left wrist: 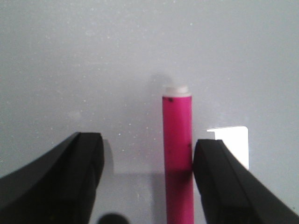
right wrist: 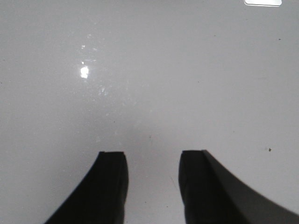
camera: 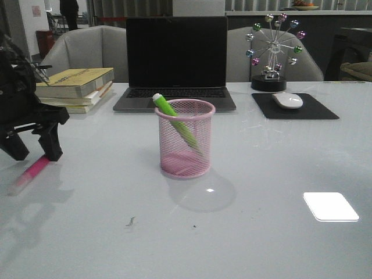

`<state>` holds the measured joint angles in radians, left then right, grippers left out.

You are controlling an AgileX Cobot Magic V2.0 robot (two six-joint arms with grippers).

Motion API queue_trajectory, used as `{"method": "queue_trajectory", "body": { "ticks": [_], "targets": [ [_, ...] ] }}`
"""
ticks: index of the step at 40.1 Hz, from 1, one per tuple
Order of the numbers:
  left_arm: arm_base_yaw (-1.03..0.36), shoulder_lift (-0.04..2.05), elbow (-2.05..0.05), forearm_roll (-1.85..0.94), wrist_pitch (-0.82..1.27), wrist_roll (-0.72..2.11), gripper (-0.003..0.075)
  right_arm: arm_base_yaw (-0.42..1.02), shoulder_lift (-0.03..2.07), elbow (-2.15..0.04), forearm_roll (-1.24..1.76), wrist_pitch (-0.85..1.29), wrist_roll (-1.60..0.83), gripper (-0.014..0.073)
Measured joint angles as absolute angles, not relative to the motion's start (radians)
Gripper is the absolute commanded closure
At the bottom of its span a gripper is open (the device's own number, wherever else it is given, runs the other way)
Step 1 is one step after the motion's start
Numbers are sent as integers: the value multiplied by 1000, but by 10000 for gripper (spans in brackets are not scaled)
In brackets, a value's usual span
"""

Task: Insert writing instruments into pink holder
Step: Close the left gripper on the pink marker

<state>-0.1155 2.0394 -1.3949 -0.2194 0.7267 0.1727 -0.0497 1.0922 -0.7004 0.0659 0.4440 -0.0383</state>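
Your pink highlighter (left wrist: 177,154) lies flat on the counter (camera: 261,232), between the spread fingers of the left claw (left wrist: 147,182), close against 1 finger. The green highlighter (camera: 177,121) already leans inside the pink holder (camera: 185,138). Closing off-centre could roll the marker away. The right claw (right wrist: 152,186) hangs apart over bare counter.

Green marker (camera: 174,118) leaning inside pink holder (camera: 185,138); pink marker (camera: 32,172) flat on table.
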Motion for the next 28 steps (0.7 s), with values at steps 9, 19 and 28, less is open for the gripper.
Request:
{"method": "queue_trajectory", "body": {
  "ticks": [9, 19, 28],
  "targets": [
    [-116, 2069, -1416, -211, 761, 175, 351, -50, 1092, -700, 66, 451, -38, 199],
    [-116, 2084, -1425, -200, 772, 177, 417, -50, 1092, -700, 66, 451, -38, 199],
    [-116, 2085, -1427, -197, 772, 179, 477, -50, 1092, -700, 66, 453, -38, 199]
  ]
}}
